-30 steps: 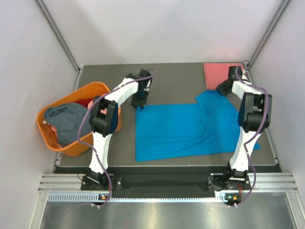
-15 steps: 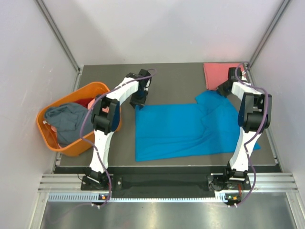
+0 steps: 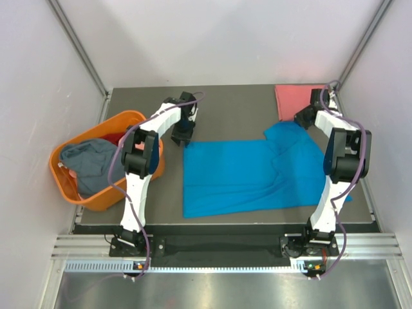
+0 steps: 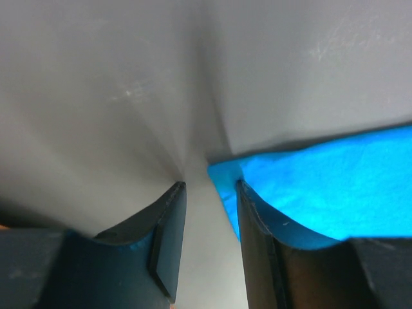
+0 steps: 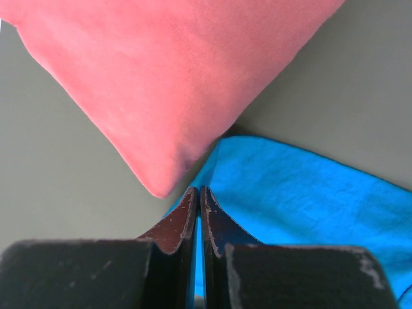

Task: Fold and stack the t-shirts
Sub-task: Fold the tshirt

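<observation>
Flanking blue t-shirt: basket, pink t-shirt

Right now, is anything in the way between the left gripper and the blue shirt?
Nothing visible. The left gripper is open right at the blue shirt's corner, with only bare table around it.

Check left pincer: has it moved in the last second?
Yes. The left pincer has shifted left and slightly toward the table's far edge, away from the far-left corner of the blue t-shirt, which stayed put.
</observation>
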Available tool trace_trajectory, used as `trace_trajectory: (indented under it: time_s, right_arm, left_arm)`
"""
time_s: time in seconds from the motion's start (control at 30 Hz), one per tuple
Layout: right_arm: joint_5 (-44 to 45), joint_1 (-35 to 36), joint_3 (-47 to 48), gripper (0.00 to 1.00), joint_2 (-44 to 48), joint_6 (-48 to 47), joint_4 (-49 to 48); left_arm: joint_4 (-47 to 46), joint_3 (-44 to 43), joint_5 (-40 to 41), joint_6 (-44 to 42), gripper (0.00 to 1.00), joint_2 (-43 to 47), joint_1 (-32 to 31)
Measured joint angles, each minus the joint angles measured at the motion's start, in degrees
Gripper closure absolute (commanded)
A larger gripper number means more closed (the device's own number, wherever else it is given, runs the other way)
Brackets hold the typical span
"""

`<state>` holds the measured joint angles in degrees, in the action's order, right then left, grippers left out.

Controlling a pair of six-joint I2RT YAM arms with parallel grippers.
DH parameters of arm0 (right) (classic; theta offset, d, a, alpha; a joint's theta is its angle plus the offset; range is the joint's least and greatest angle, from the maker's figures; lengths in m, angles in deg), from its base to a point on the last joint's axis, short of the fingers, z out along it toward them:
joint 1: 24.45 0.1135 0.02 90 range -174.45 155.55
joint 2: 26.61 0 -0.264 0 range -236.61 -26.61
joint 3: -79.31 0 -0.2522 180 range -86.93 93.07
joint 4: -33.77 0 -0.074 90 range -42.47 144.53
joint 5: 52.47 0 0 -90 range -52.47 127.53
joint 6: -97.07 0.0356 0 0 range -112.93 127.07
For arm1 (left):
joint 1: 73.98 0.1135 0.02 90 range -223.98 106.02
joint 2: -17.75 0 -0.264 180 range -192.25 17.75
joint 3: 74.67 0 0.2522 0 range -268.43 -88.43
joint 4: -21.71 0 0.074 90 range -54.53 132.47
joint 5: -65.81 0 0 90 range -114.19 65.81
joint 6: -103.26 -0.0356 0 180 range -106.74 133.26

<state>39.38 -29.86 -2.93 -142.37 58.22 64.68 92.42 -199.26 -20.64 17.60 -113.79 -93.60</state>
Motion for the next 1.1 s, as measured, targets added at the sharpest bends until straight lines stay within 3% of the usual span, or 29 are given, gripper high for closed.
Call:
trace_trajectory:
  time_s: [0.13,0.33,0.7,1.1]
  right_arm:
    - [-0.4,0.0,0.0,1.00,0.2,-0.2,0.0]
    - [-0.7,-0.6,-1.4,1.00,1.0,-0.8,-0.3]
    - [-3.2,-2.9,-2.4,1.00,5.0,-4.5,-0.3]
    - [-6.7,-7.8,-5.6,1.00,9.8,-8.0,0.2]
  left_arm:
    - [-0.4,-1.3,-1.4,-0.2,0.62,-1.0,0.0]
    - [0.2,-2.7,-3.0,-0.2,1.00,-1.9,-0.1]
    - [0.2,-2.8,-3.1,0.8,1.00,-1.6,-0.3]
    - [-1.2,5.7,-2.4,4.0,1.00,8.2,-0.3]
